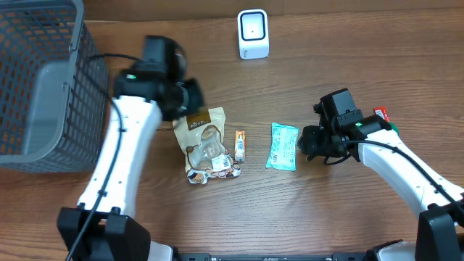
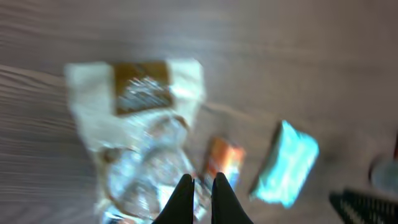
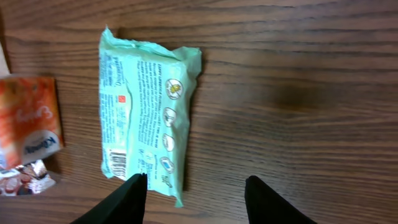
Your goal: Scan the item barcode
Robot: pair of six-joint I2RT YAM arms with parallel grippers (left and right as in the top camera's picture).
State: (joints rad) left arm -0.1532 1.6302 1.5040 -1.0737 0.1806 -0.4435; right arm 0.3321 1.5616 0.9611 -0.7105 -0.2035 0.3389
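Three items lie mid-table: a cream and brown pouch point(image 1: 206, 141), a small orange packet point(image 1: 240, 145) and a mint-green packet point(image 1: 283, 146). The white scanner point(image 1: 253, 34) stands at the table's far edge. My left gripper point(image 2: 203, 177) is shut with nothing in it, hovering over the pouch point(image 2: 140, 124); its view is blurred. My right gripper point(image 3: 196, 180) is open just right of the green packet point(image 3: 146, 112). Its left finger overlaps the packet's near corner beside the printed barcode point(image 3: 117, 163). Nothing is between the fingers.
A grey mesh basket point(image 1: 43, 87) fills the far left. A small red object point(image 1: 381, 114) lies behind my right arm. The orange packet point(image 3: 28, 118) shows at the left edge of the right wrist view.
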